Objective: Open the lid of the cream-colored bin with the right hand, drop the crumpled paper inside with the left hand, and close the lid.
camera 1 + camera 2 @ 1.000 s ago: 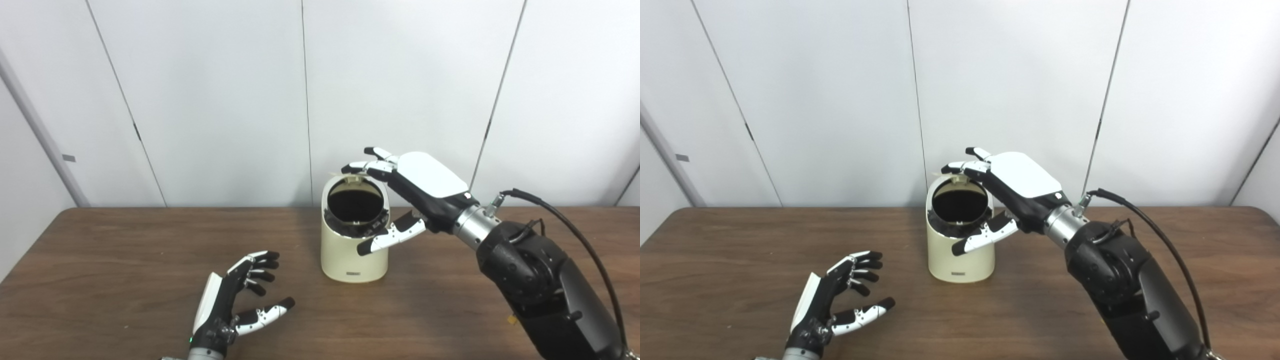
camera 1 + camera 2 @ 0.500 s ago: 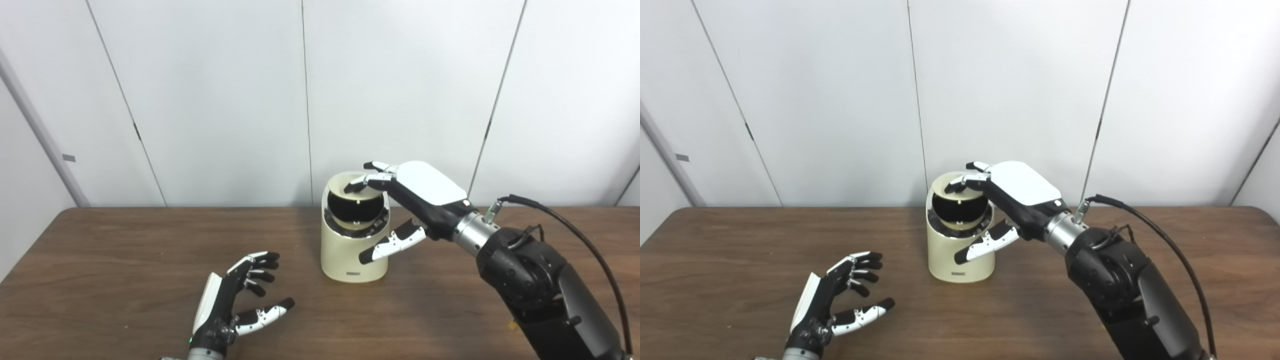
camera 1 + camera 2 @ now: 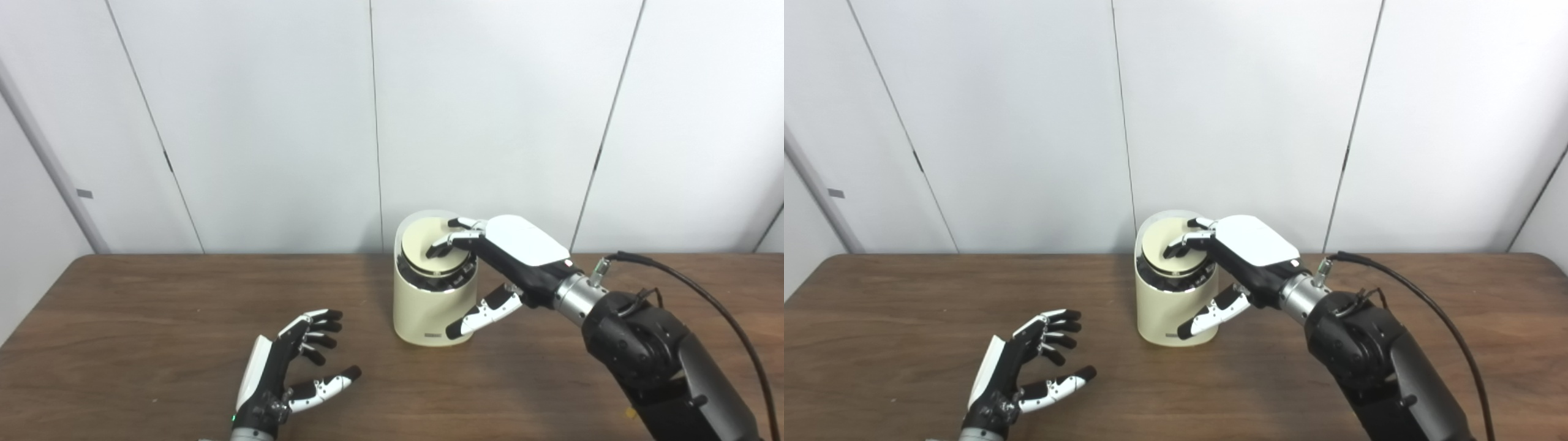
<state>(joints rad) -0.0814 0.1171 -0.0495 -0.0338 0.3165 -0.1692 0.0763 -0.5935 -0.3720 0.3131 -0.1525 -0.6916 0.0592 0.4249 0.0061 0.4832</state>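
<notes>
The worktop (image 3: 153, 294) carries the cream-colored bin (image 3: 432, 306) at its middle. Right of the bin, the right robot hand (image 3: 490, 257) lays loosely curled fingertips (image 3: 442, 246) on the nearly seated lid (image 3: 429, 248), apparently pressing it closed without gripping. Left of the bin, the left robot hand (image 3: 288, 367) rests spread and empty; no crumpled paper shows, so it is probably inside.

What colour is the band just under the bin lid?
Dark and glossy, black with a chrome-like sheen, ringing the cream bin below the lid. The left eye view shows it best.

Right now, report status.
Right hand open, fingertips pressing lid down on cream-colored bin. Left hand open, empty. Nothing obstructing.
</notes>
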